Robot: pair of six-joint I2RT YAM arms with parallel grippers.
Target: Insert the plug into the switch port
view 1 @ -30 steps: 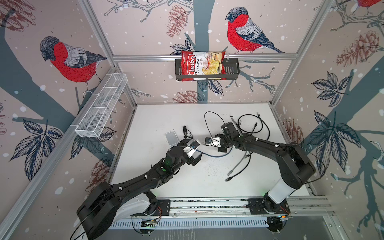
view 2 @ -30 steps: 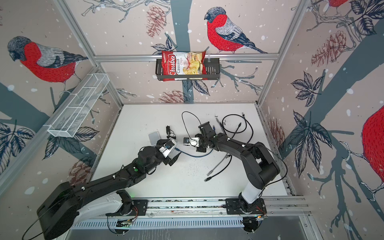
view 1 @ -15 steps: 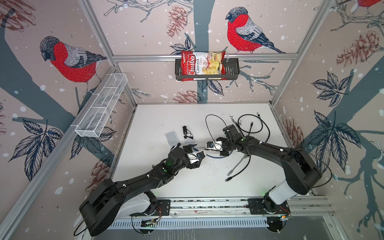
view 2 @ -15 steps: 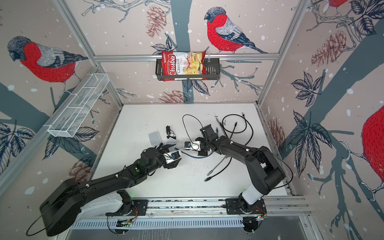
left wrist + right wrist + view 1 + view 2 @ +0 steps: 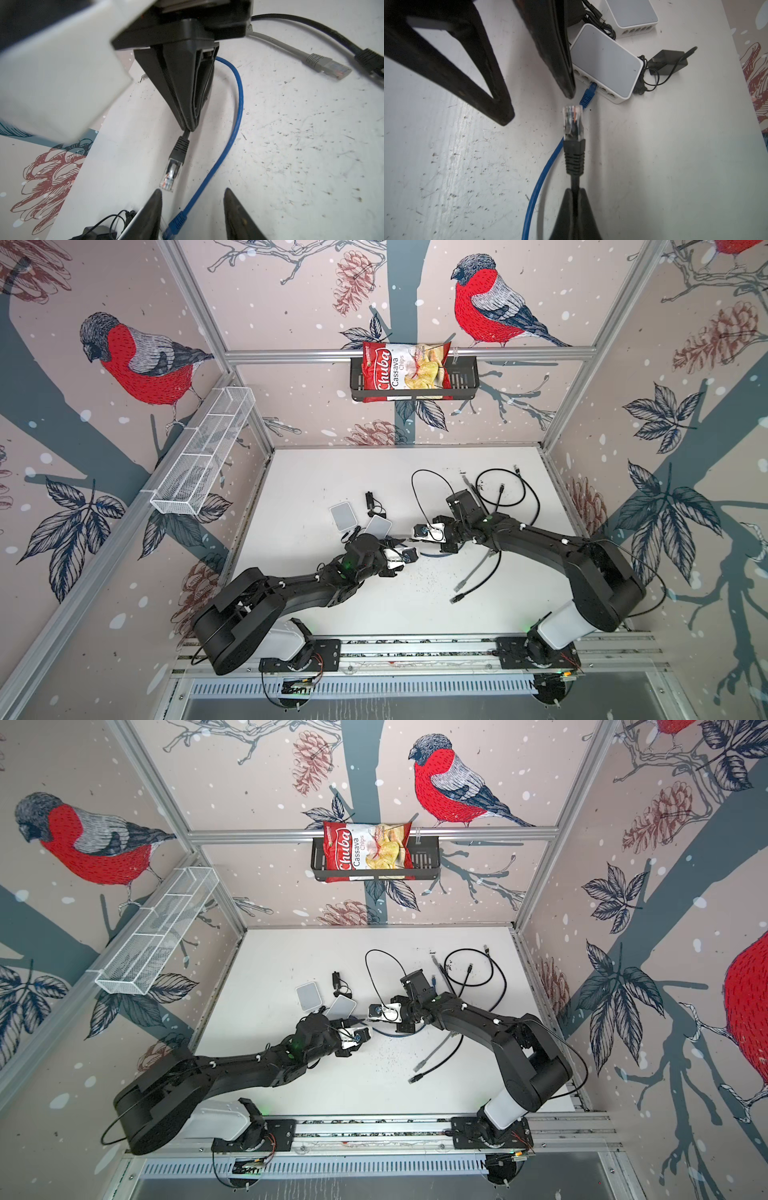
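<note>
The plug [image 5: 572, 122], clear with a black boot, sticks out in front of my right gripper [image 5: 575, 192], which is shut on its black cable just behind the boot. It points at the port side of the white switch [image 5: 606, 58], a short way off. A blue plug [image 5: 588, 94] sits in one of that switch's ports. My left gripper [image 5: 192, 199] is open, its fingers in the air near the tip of the clear plug. In both top views the two grippers meet mid-table: the switch is just behind the left gripper [image 5: 406, 555].
A second white switch [image 5: 631, 14] lies behind the first, with a black power adapter [image 5: 668, 62] and its thin wire beside them. A grey cable's plug [image 5: 324, 64] and black cables [image 5: 505, 489] lie on the right of the table. A chips bag [image 5: 405, 371] hangs on the back wall.
The left gripper's jaws have narrowed a good deal and it has shifted slightly right and nearer. The right gripper has carried the plug a little towards the front.
</note>
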